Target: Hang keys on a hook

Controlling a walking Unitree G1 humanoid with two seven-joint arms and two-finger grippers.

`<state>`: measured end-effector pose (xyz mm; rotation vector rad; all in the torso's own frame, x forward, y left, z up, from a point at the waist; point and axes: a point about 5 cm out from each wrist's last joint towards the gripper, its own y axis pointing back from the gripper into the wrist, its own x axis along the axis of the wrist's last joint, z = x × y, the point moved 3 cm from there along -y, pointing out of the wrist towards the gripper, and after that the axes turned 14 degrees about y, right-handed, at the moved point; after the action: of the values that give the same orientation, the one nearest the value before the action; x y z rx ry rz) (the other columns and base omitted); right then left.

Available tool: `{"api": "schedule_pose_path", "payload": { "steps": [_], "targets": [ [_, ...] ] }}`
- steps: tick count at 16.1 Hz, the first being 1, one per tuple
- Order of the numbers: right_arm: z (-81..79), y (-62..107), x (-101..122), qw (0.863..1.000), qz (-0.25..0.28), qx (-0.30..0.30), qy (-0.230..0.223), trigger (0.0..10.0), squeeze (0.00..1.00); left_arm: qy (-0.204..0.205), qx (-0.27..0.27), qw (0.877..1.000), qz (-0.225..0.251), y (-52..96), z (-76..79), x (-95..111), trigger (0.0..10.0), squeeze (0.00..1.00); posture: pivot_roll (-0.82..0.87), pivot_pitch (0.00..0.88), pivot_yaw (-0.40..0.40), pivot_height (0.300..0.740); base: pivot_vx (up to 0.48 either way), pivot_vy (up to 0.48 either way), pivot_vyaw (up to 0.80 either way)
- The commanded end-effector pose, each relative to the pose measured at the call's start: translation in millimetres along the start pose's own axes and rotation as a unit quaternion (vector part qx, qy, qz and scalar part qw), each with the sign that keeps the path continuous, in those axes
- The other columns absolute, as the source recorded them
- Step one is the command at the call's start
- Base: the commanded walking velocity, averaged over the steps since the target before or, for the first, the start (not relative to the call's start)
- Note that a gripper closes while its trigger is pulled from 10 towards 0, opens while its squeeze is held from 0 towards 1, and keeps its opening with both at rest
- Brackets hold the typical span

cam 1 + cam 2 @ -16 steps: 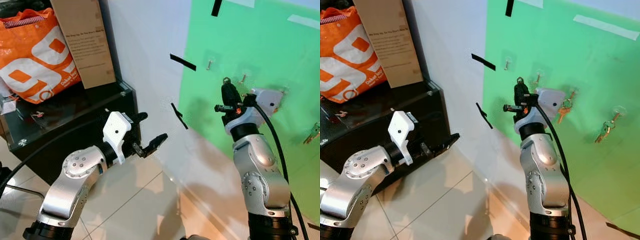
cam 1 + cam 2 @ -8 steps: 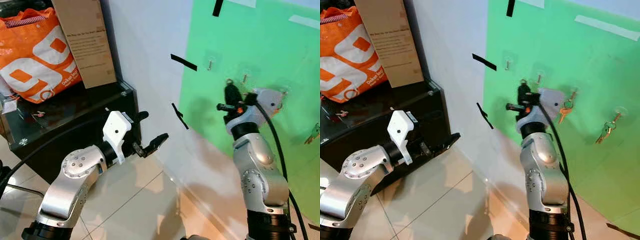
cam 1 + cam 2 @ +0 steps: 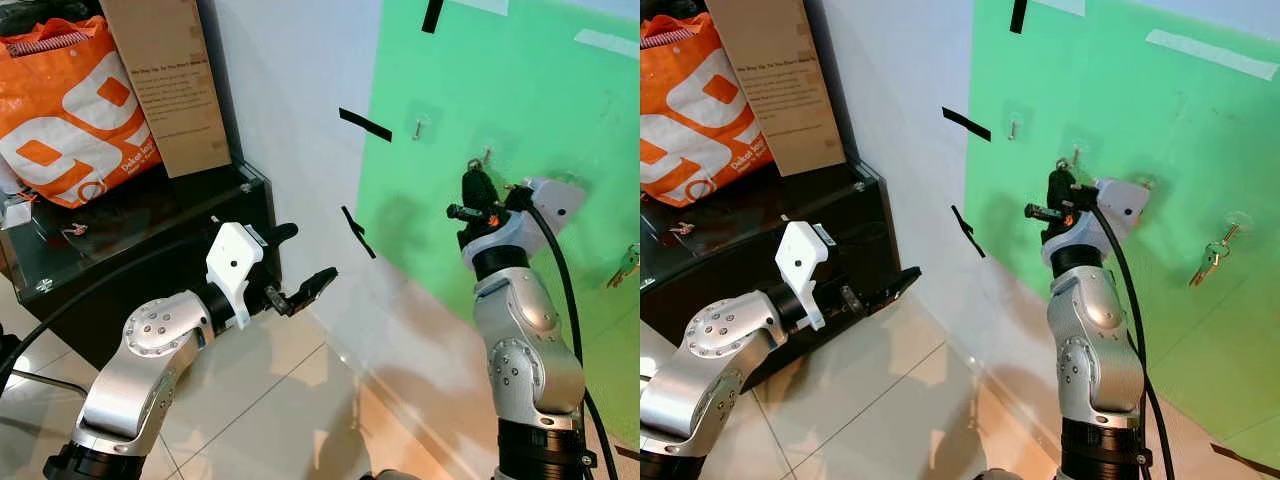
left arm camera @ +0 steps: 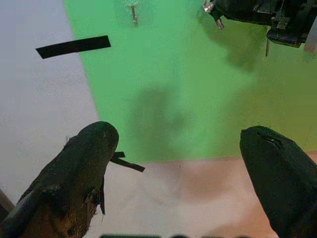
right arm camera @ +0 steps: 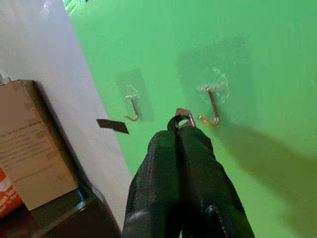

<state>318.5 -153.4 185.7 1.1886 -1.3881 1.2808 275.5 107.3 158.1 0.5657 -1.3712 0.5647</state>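
Observation:
My right gripper [image 3: 474, 182] is raised against the green board [image 3: 520, 90], shut on a set of keys. Only the metal key ring [image 5: 184, 118] pokes out past the fingertips. The ring sits just beside and slightly below a small metal hook [image 5: 212, 106], apart from it; the same hook [image 3: 486, 155] is just above the gripper. A second bare hook [image 5: 132, 108] is further left. Another bunch of keys [image 3: 1208, 258] hangs on a hook at the right. My left gripper [image 3: 302, 258] is held low by the wall, open and holding nothing.
A black cabinet [image 3: 150, 230] stands at the left with an orange bag [image 3: 70, 110] and a cardboard box [image 3: 170, 80] on it. Black tape strips [image 3: 365, 124] mark the white wall. Tiled floor [image 3: 270, 400] lies below.
My right gripper has moved to the right along the green board, bringing the key ring from between the two hooks to just under the second one. The left arm has stayed still.

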Motion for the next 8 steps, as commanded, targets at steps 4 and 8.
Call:
{"api": "schedule_pose_path", "payload": {
  "steps": [4,8],
  "targets": [
    [-8.3,-4.3,3.1,1.000,0.002,0.015,-0.023,10.0,0.00,-0.004,-0.005,1.000,-0.002,0.4,1.9,1.7,10.0,0.00,-0.04,0.000,0.018,0.740,0.000,0.000,0.00],
    [-5.7,-10.1,6.4,1.000,0.007,0.010,-0.023,10.0,0.00,-0.004,-0.005,1.000,-0.003,0.0,1.5,2.0,10.0,0.00,-0.04,0.000,0.020,0.740,0.000,0.000,0.00]
  ]
}}
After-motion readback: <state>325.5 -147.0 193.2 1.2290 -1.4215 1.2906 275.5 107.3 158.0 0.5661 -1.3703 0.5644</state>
